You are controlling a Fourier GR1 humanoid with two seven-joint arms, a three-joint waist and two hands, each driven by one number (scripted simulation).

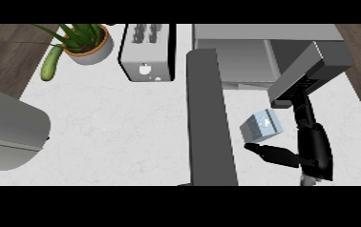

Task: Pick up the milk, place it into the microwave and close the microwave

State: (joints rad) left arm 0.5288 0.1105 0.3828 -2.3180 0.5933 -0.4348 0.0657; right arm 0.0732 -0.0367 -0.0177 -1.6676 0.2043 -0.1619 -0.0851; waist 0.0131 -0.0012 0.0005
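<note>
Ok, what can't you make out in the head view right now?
All in the head view:
Cavity of the grey microwave: partly hidden under its own top.
Whether the black right hand touches the small pale-blue milk carton: edges merge, cannot tell.
Left hand: outside the view; only a rounded grey shape shows at the left edge.
Open grey microwave door: lower end cut off by the bottom edge.

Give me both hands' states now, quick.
Right hand: open, thumb and fingers spread beside the milk, not closed round it.
Left hand: not in view.
</note>
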